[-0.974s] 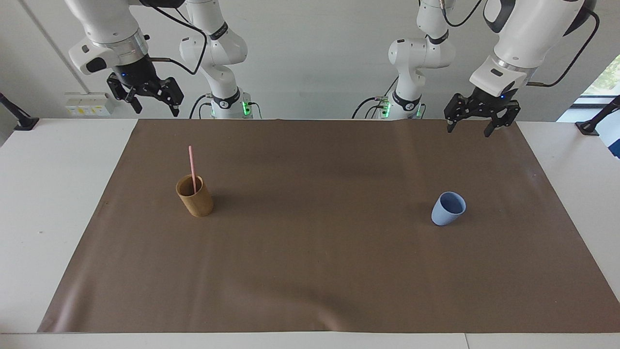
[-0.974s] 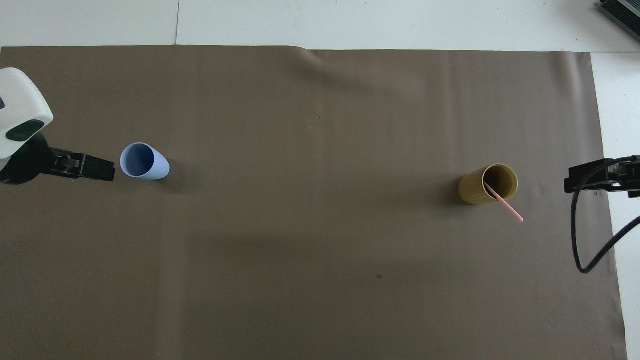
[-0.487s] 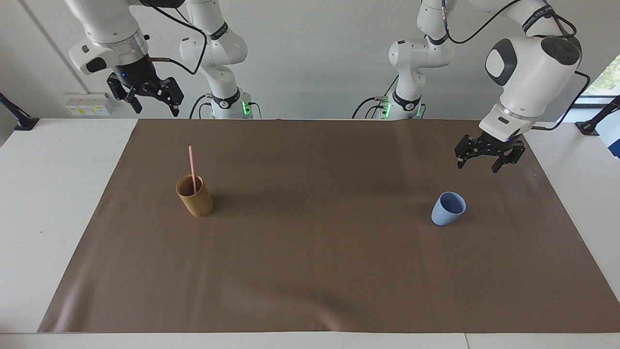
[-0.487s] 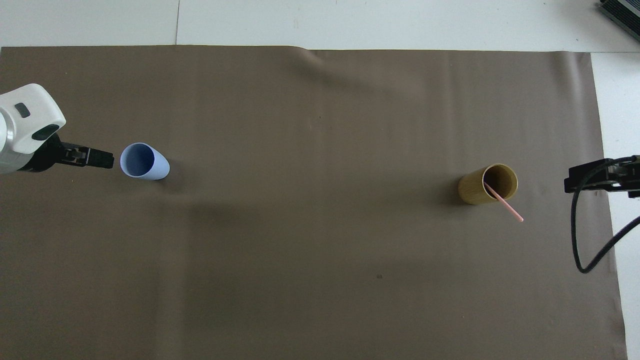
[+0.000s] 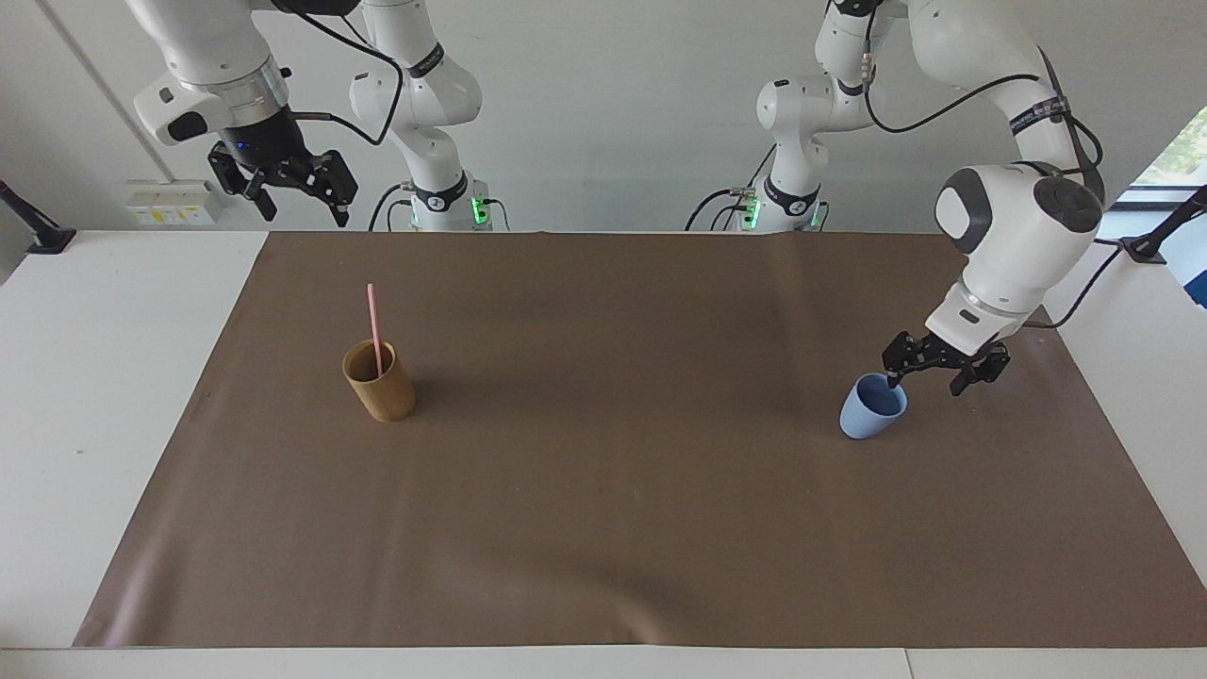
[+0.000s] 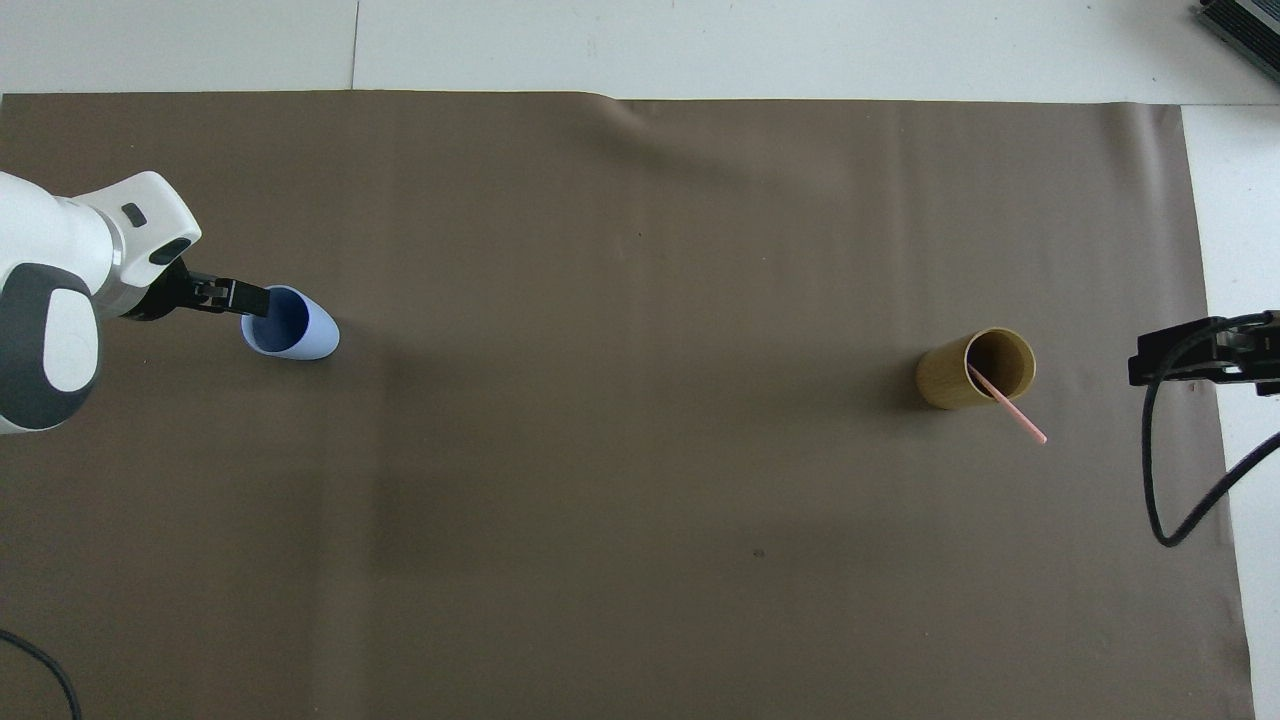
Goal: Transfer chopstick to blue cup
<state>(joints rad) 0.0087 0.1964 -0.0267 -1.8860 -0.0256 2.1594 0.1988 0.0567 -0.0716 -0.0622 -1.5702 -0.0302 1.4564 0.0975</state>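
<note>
Chopstick (image 5: 374, 328) placement tells you the job has barely begun: it stands leaning in the tan cup (image 5: 379, 381) toward the right arm's end of the table, its upper half clear to grasp. Your left gripper (image 5: 936, 366) sits low at the blue cup (image 5: 872, 406), jaws wide and holding nothing, one finger over the rim, probably to steady or shift it. Your right gripper (image 5: 294, 192) waits open and empty, raised above the mat's (image 5: 603, 528) edge.

light: bright, even, diffuse | source: daylight from a window (image 5: 1174, 151) at the left arm's end | shadows: soft, short beside the cups, broad faint patches on brown mat (image 5: 603, 528) | glare: none | focus: sharp in both views
</note>
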